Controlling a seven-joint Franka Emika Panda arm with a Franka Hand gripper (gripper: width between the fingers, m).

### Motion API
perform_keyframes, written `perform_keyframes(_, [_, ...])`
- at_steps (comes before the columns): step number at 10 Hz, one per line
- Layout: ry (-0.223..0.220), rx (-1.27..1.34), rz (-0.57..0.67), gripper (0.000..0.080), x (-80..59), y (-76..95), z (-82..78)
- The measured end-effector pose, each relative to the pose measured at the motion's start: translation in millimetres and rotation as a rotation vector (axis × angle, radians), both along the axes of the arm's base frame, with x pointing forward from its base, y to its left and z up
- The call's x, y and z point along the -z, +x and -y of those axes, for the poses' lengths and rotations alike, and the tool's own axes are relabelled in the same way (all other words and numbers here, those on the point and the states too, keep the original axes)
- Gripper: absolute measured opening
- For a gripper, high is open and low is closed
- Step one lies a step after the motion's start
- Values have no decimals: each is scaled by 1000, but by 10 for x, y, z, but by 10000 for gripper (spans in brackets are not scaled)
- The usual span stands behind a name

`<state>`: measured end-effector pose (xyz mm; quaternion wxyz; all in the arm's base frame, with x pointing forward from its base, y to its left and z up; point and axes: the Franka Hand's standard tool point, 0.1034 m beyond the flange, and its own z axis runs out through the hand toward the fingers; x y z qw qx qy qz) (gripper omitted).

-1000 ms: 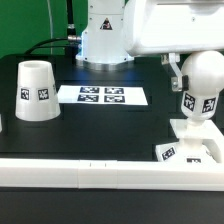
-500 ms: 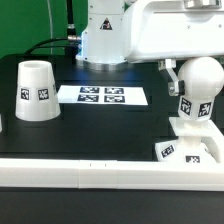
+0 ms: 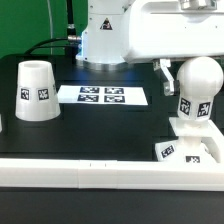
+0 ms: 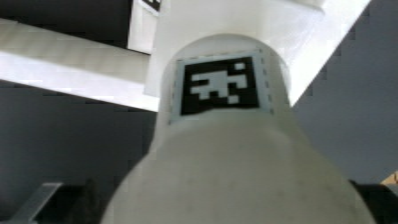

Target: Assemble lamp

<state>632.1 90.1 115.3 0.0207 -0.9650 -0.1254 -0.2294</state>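
Observation:
The white ball-headed bulb [image 3: 199, 88] stands upright in the flat square base [image 3: 196, 150] at the exterior view's right. My gripper [image 3: 193, 72] straddles the bulb's head; one pale finger [image 3: 163, 72] shows with a small gap to the head, and the other is hidden behind it. In the wrist view the bulb [image 4: 222, 150] with its tag fills the picture. The gripper [image 4: 210, 208] looks open, with fingers [image 4: 45, 200] at the edges, apart from the bulb. The tapered shade [image 3: 36, 90] stands alone at the exterior view's left.
The marker board [image 3: 102, 96] lies flat on the black table between shade and bulb. The robot's white pedestal [image 3: 100, 40] stands behind it. A raised white rail [image 3: 90, 175] runs along the table's front edge.
The visible finger has moved away from the bulb's head toward the exterior view's left. The bulb now stands a little lower and straighter in the base.

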Motion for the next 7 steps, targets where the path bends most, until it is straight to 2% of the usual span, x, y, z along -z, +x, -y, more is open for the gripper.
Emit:
perform_keyframes(3, [-6,-4,-9,697,-49,1,52])
perform_keyframes(7, [-14,-14,-34,698,-289,7,77])
